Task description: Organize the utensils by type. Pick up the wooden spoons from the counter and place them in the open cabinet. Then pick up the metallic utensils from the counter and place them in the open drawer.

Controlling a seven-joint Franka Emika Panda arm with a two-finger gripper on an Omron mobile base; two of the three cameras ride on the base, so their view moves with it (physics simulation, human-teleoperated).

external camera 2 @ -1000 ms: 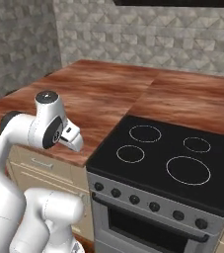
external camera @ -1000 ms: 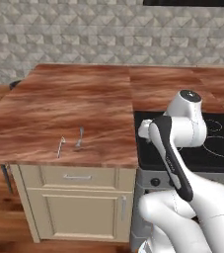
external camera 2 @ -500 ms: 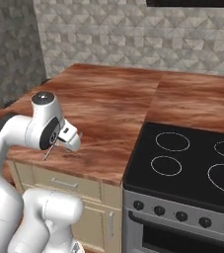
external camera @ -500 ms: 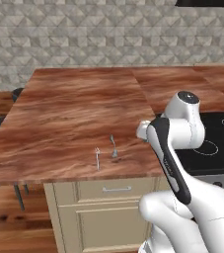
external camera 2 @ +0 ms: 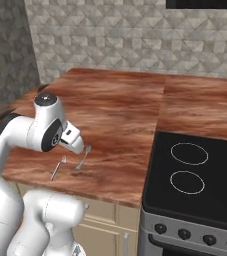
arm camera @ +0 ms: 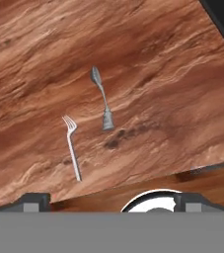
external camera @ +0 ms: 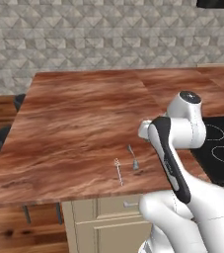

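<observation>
Two metallic utensils lie side by side near the front edge of the reddish-brown counter (external camera: 84, 113). They are a silver spoon (arm camera: 102, 101) and a silver fork (arm camera: 72, 147), also seen as spoon (external camera: 133, 157) (external camera 2: 83, 156) and fork (external camera: 118, 172) (external camera 2: 58, 167). My gripper (arm camera: 112, 200) hovers above them, open, its two dark fingertips (arm camera: 32, 199) wide apart with nothing between them. In the right base view the hand (external camera 2: 72, 140) hangs just above the spoon. The wooden spoons, the open cabinet and the open drawer are out of view.
A black stovetop (external camera 2: 200, 175) (external camera: 217, 146) adjoins the counter on the right. Below the counter's front edge is a cream shut drawer front with a handle (external camera: 130, 203). Dark stools (external camera: 2, 136) stand at the counter's left end. A tiled wall (external camera: 108, 34) backs the counter.
The base has driven left along the counter, so both base views have shifted; the stove has slid toward the right edge. Spoon and fork lie as before. The gripper stays open.
</observation>
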